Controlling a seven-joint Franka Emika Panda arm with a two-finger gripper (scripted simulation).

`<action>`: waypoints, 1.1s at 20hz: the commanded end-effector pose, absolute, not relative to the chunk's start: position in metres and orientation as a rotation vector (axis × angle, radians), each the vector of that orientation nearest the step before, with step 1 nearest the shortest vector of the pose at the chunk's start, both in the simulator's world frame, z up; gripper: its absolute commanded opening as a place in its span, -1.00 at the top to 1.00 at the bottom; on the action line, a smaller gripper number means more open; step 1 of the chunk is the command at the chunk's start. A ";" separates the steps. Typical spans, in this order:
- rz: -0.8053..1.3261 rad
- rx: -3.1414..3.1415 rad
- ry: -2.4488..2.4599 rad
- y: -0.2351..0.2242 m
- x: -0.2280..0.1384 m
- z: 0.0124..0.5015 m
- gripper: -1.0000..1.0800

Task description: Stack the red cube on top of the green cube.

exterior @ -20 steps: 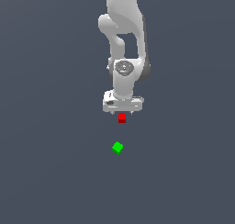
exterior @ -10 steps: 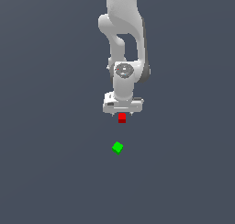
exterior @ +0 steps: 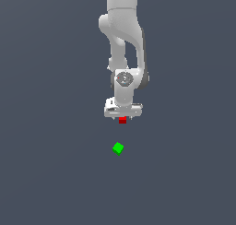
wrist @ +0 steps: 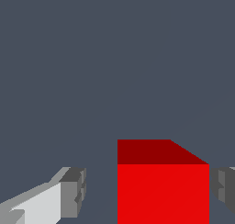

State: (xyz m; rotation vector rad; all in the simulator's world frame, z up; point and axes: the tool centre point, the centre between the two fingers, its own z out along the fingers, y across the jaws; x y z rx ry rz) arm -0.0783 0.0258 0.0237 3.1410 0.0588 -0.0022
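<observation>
Gripper [exterior: 122, 120] is straddling the red cube [exterior: 122, 121], jaws standing open: one finger [wrist: 73, 192] is clear of it, the other just beside it, nothing gripped yet. Tabletop edges are not showing. Green cube [exterior: 118, 148] is sitting apart, bare. Grasp, lift, carry and stack are all pending.

The red cube [wrist: 163, 191] is seen large in the wrist view, with its bright top face and a darker side face both shown. It lies between the two fingers of the gripper [wrist: 147, 193]. One finger [wrist: 73, 191], grey-padded on a white body, is set apart from the cube by a clear gap. The other finger [wrist: 225, 186] is seen just beside the cube's opposite face; contact cannot be confirmed. Plain grey tabletop [wrist: 114, 58] fills the rest.
</observation>
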 end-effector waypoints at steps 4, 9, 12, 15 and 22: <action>0.000 3.141 0.059 0.026 -0.078 0.020 1.00; 0.000 3.141 0.059 0.026 -0.078 0.020 1.00; 0.000 3.141 0.059 0.026 -0.078 0.020 1.00; 0.000 3.141 0.059 0.026 -0.078 0.022 1.00; 0.000 3.141 0.059 0.026 -0.078 0.041 1.00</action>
